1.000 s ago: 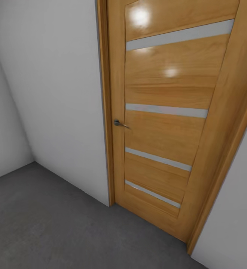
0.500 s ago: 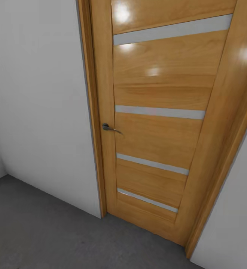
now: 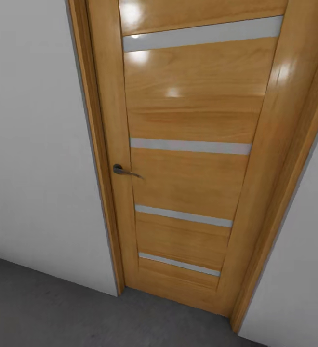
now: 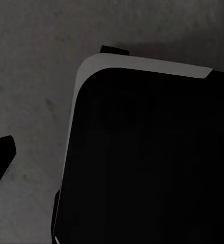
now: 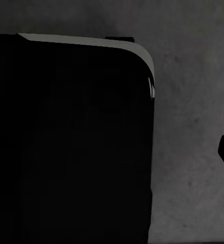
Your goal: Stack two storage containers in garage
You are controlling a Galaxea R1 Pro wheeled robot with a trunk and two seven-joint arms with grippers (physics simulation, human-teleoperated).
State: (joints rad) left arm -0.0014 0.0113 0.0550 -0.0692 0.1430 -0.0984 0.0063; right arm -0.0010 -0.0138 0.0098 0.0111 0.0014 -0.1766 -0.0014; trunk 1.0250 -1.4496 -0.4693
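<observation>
Grey floor [image 3: 43, 308] below wooden door [image 3: 188, 144]

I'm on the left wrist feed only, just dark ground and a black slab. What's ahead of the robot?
Observer: In the head view, a glossy wooden door with pale horizontal strips stands right ahead; it looks shut in its frame.
Operator: Where's its handle?
Observer: A grey lever handle sits near the door's left edge, about halfway up.
Operator: And around the door?
Observer: A plain light wall flanks it on both sides and meets the dark grey floor.
</observation>
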